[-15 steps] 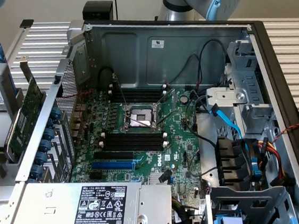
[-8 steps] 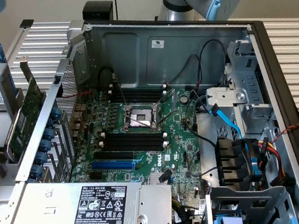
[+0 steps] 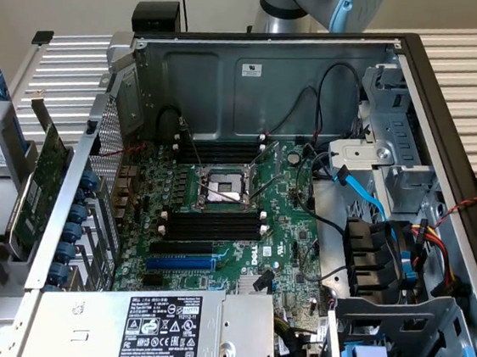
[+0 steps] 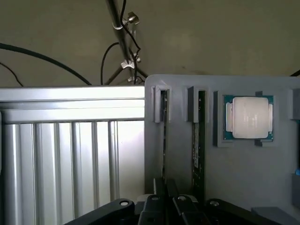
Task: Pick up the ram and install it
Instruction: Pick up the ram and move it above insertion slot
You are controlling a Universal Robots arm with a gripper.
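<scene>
**Fingers drawn in on the ram in its tray slot**

Exterior view: the arm point(image 3: 325, 4) rises behind the back wall of the open computer case point(image 3: 449, 124). On the motherboard point(image 3: 279, 234) the black memory slots point(image 3: 216, 225) with white end clips stand bare, so no stick is installed.

Wrist view: the gripper point(image 4: 167, 183) has its fingers pulled in to a narrow gap, and they seem to press both flat faces of the ram point(image 4: 164, 136). The ram stands on edge in a slot of the grey tray point(image 4: 243, 178) and runs straight out ahead of the fingertips. It has not been lifted. A second stick point(image 4: 200, 140) stands just beside the gripper, on the side toward the processor point(image 4: 247, 117).

Judged from this, the ram is light, thin and stiff, but its chips and contact edge are easily damaged. The flat faces near the upper edge are the place to hold it. How near the middle of its length the fingers sit is hidden. A hold towards one end could let it pivot.
</scene>
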